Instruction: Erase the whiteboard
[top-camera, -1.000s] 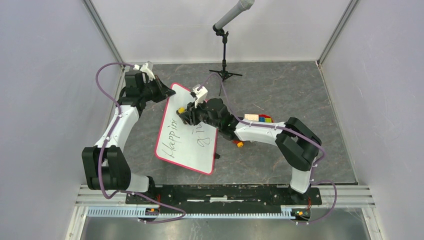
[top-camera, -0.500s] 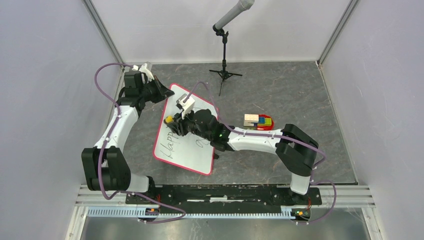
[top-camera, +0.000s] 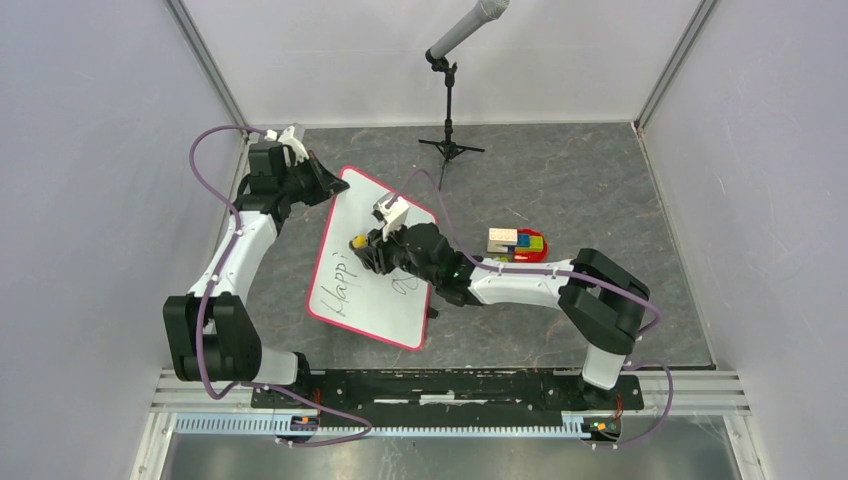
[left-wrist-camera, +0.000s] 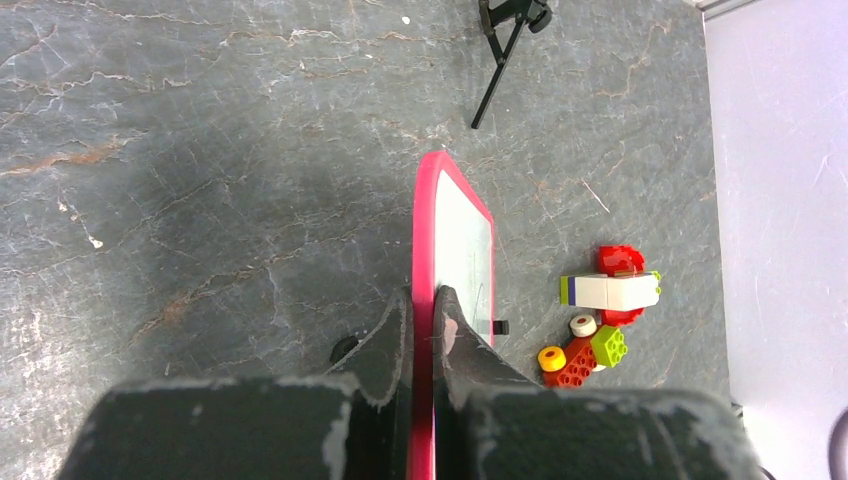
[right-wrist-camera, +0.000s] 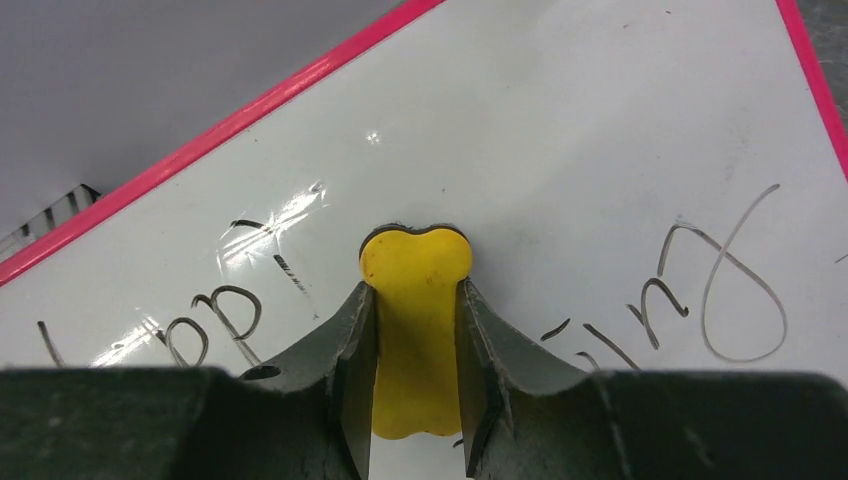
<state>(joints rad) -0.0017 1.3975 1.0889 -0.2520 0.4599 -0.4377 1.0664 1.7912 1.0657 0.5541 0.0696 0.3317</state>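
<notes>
Your left gripper (left-wrist-camera: 422, 312) clamps the board (top-camera: 388, 312) at its far edge; your right gripper (right-wrist-camera: 414, 300) grips the eraser (right-wrist-camera: 416, 262). The far part looks clean; the near writing (top-camera: 338, 292) is left to wipe.

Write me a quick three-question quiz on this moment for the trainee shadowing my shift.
1. True or false: the left gripper is clamped on the edge of the whiteboard.
2. What does the right gripper hold against the board? A) a yellow eraser B) a black marker C) a cloth
3. Short answer: is the board wiped clean?

Key
1. True. Its fingers pinch the red-pink frame.
2. A.
3. No. Black handwriting shows on both sides of the eraser.
</notes>
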